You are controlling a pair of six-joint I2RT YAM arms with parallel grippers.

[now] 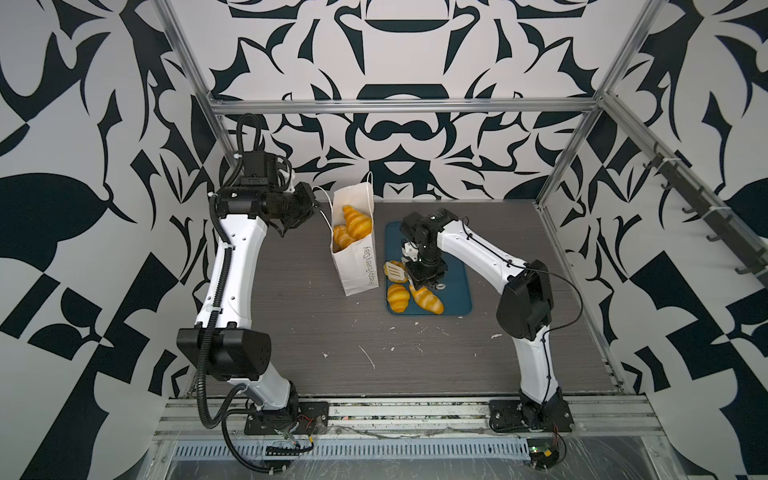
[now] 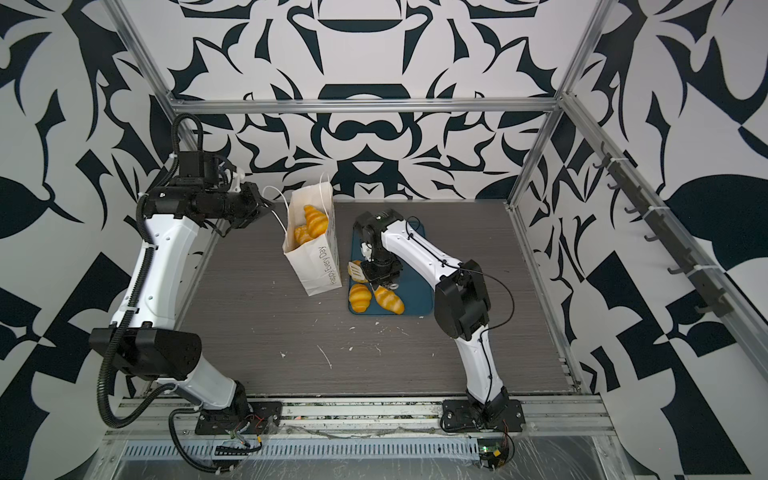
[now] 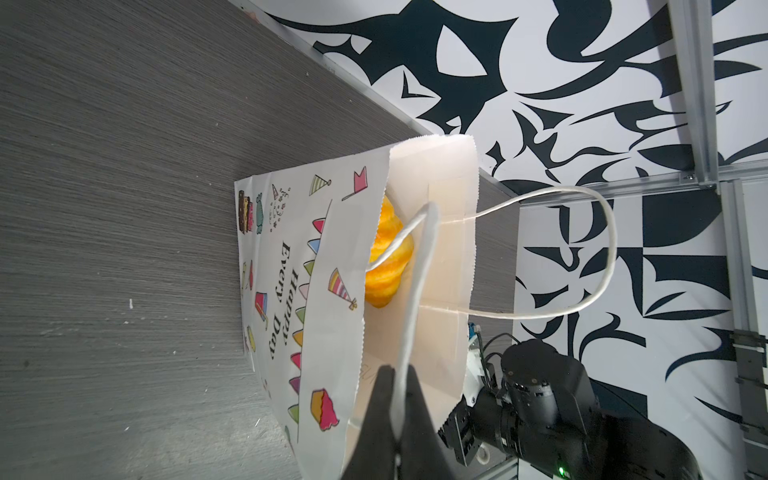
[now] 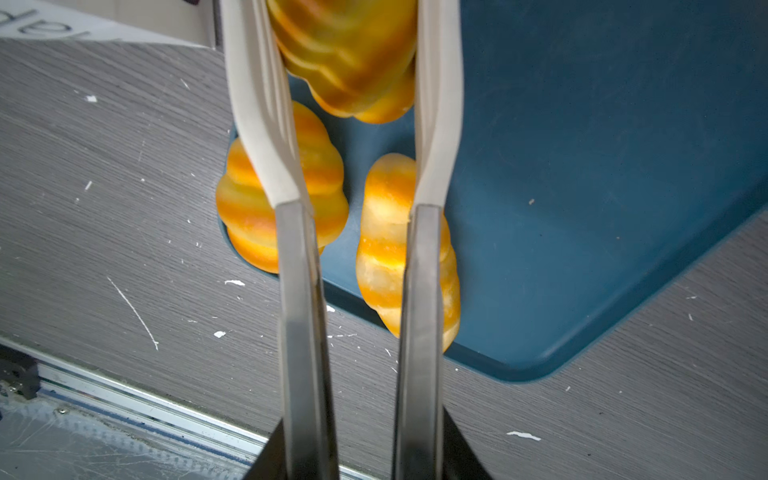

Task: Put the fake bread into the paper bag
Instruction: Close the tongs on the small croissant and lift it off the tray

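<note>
The white paper bag stands upright at the back of the table with golden croissants inside. My left gripper is shut on the bag's near cord handle, holding the mouth open. My right gripper is shut on a pair of tongs, whose white tips pinch a croissant just above the blue tray. Two more pieces of fake bread lie on the tray's near end.
The tray lies directly right of the bag, almost touching it. Metal frame posts and patterned walls close in the back and sides of the table. An aluminium rail runs along the front edge.
</note>
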